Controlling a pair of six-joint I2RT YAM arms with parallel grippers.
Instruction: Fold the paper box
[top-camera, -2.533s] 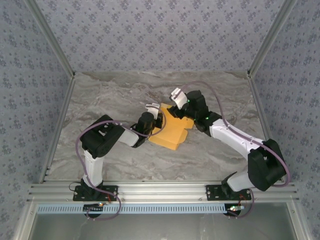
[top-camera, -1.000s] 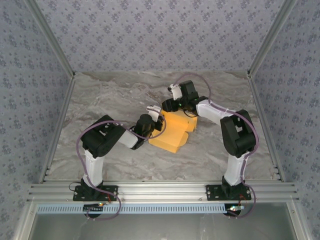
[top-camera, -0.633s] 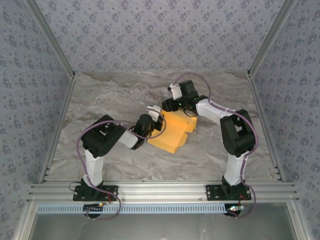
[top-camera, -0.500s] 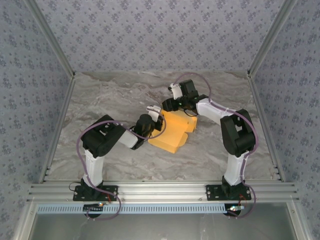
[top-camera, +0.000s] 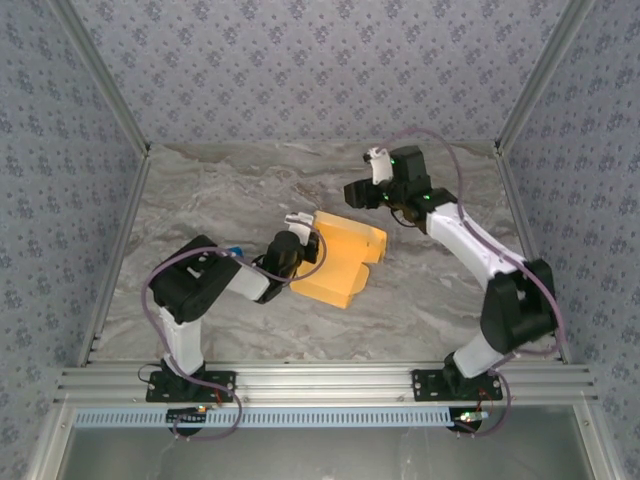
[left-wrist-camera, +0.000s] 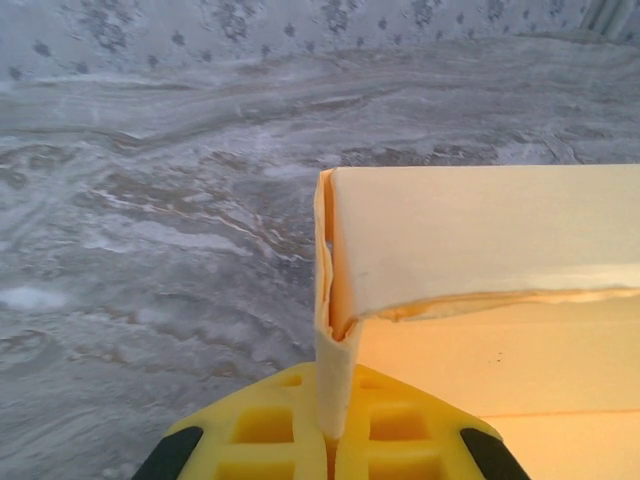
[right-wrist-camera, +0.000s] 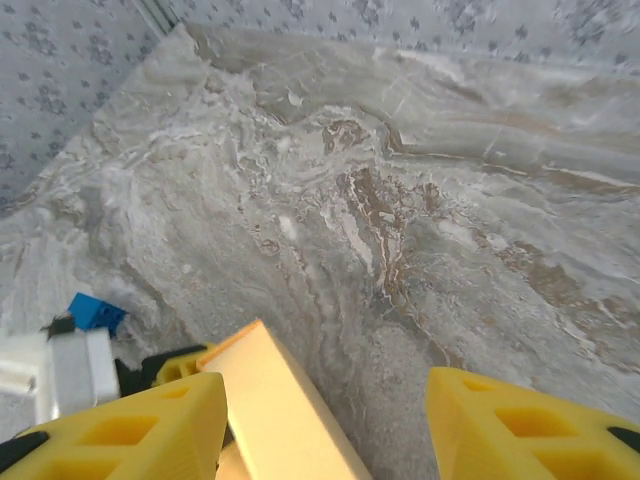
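Orange-yellow paper box (top-camera: 340, 258) edge between left gripper (left-wrist-camera: 330, 445) fingers (left-wrist-camera: 262, 432)

At bottom center, my pincer (left-wrist-camera: 331, 440) clamps its 2 yellow fingers (left-wrist-camera: 262, 442) on the paper box's (left-wrist-camera: 480, 235) upright flap, above the marble table (left-wrist-camera: 150, 230).

Paper box (top-camera: 340, 258): thin orange-yellow card, matt, faces smooth; the cut edge of the pinched flap looks slightly ragged. Table (top-camera: 220, 190): grey-brown marble-look top, veined and smooth, with a faint sheen toward 12 o'clock. Walls (top-camera: 300, 60): matt blue-grey covering with a small printed flower pattern; cloth or paper, cannot tell. Frame rail (top-camera: 320, 382) at 6 o'clock: bare aluminium, ribbed, dull shine. Left gripper (left-wrist-camera: 332, 430): yellow moulded plastic, pocketed, matt; right gripper (right-wrist-camera: 328, 400) the same. Arm shells (top-camera: 462, 240): black and white plastic, lightly glossy. Cables (top-camera: 150, 292): smooth purple sheath.
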